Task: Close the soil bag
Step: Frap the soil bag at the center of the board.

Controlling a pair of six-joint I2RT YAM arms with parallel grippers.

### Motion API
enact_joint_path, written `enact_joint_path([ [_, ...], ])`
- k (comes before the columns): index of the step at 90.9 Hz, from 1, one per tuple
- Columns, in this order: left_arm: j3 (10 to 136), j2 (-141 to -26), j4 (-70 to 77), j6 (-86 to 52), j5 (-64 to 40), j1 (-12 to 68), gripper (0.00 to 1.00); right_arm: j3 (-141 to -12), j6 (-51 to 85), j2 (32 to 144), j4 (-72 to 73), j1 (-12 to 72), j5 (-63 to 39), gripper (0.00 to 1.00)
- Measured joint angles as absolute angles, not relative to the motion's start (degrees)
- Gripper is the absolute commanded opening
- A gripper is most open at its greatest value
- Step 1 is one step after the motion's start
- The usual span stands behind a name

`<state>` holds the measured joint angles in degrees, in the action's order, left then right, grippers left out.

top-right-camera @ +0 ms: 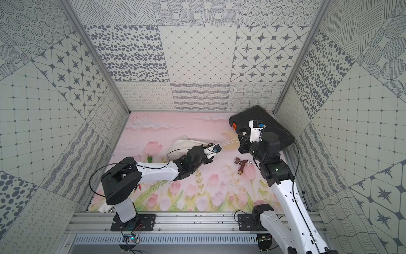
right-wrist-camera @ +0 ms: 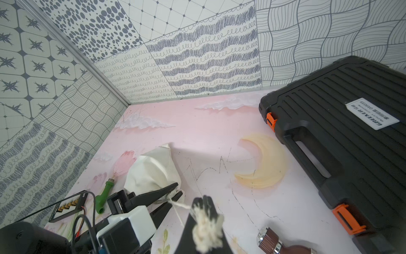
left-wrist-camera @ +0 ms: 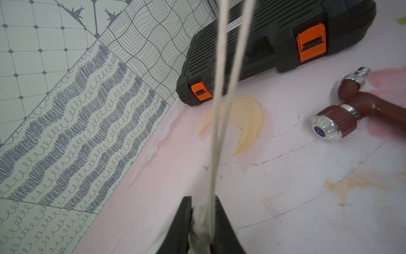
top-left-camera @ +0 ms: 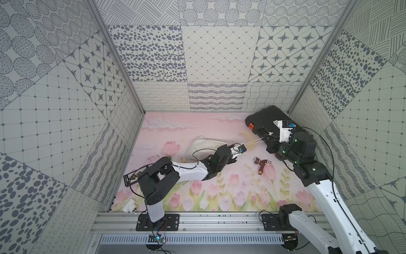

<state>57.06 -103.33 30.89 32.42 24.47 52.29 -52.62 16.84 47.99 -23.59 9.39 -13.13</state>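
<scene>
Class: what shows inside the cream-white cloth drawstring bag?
Nothing: the cream-white cloth drawstring bag is bunched at the neck between the left gripper's jaws, thin white cords leading to the right gripper. Cloth hides any contents.

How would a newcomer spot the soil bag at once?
Start at the black tool case in the far right corner of the pink floral mat. Toward the mat's middle lies the soil bag, white cords stretched from its neck to the right claw. It is the only soft cream cloth thing; its neighbours are hard plastic or metal.
</scene>
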Motion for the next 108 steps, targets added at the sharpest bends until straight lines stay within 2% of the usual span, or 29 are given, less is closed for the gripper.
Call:
enact_joint_path([
  [35, 55.37, -101.36, 27.62, 28.12, 23.2, 52.05, 0.13, -52.62, 16.56, 47.81, -27.29, 7.25, -15.27, 0.0],
  [61, 51.77, -96.71, 27.75, 27.22, 21.74, 48.16, 0.13, -52.62, 18.7, 50.98, -25.85, 7.49, -24.47, 0.0],
  [77, 48.42, -92.4, 26.46, 28.18, 21.61, 45.89, 0.23, -52.6, 19.38, 53.34, -21.39, 11.49, -25.45, 0.0],
  [93, 43.79, -86.63, 18.87, 29.39, 25.17, 45.98, 0.44, -52.6, 19.35, 53.25, -13.54, 12.82, -23.73, 0.0],
  [108, 45.1, -81.78, 11.86, 29.74, 25.5, 47.33, 0.62, -52.6, 19.29, 52.93, -7.7, 13.23, -23.22, 0.0],
])
